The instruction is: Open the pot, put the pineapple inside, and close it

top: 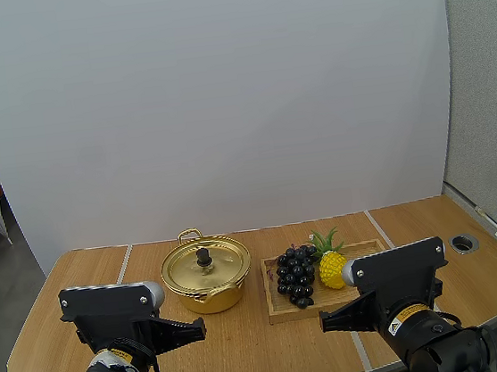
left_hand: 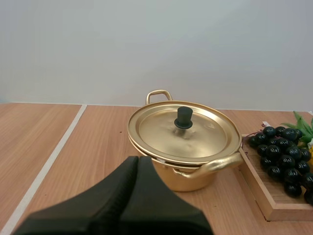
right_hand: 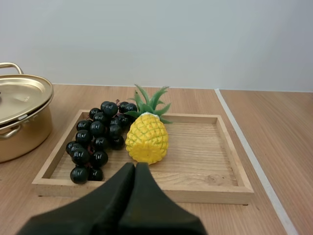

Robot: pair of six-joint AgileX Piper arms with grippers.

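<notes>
Left gripper (left_hand: pixel 137 159), fingers pressed together on nothing, faced the gold pot (left_hand: pixel 188 178), its lid (left_hand: pixel 205 134) on; right gripper (right_hand: pixel 135 165), likewise closed and empty, faced the wooden tray (right_hand: pixel 205 164); there the pineapple (right_hand: pixel 146 139) sat just beside the grapes (right_hand: pixel 95 142).

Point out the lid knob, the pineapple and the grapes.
lid knob (left_hand: pixel 184 117), left wrist view, black stem.
pineapple (right_hand: pixel 146 138), right wrist view, yellow body.
grapes (right_hand: pixel 99 143), right wrist view, middle of bunch.
</notes>
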